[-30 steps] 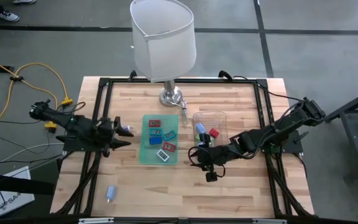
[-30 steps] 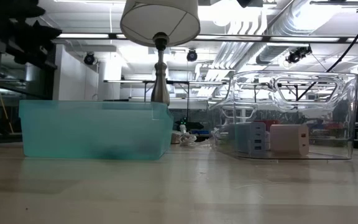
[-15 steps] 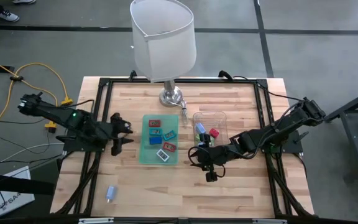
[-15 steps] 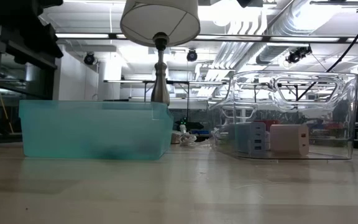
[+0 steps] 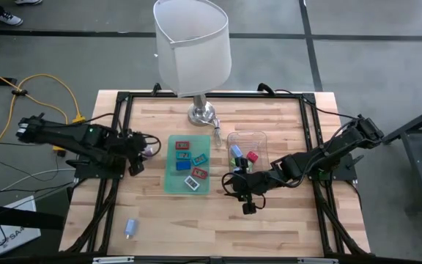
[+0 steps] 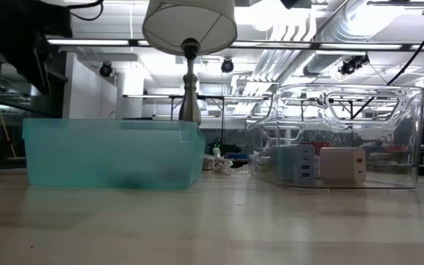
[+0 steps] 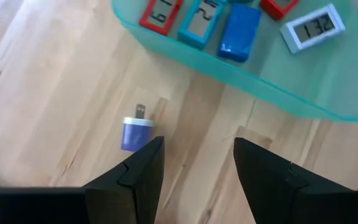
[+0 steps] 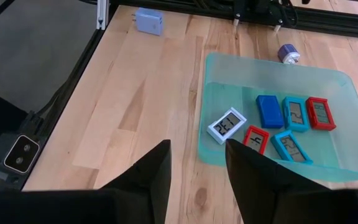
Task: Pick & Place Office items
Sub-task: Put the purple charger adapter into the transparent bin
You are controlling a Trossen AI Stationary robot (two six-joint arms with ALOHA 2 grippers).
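Left gripper [image 5: 139, 152], open and empty, hangs mid-left over bare wood beside the purple plug [image 7: 133, 134]; the right gripper [image 5: 248, 207], lower centre, is open and empty too.

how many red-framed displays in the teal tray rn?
2. In the right wrist view: one at the tray's end row, beside a teal one; one next to the white display.

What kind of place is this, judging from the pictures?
Probably a robotics lab or workshop. A wooden table in a black frame stands on a grey floor, exposed ceiling ducts and strip lights run overhead, and yellow cables lie loose beside the table.
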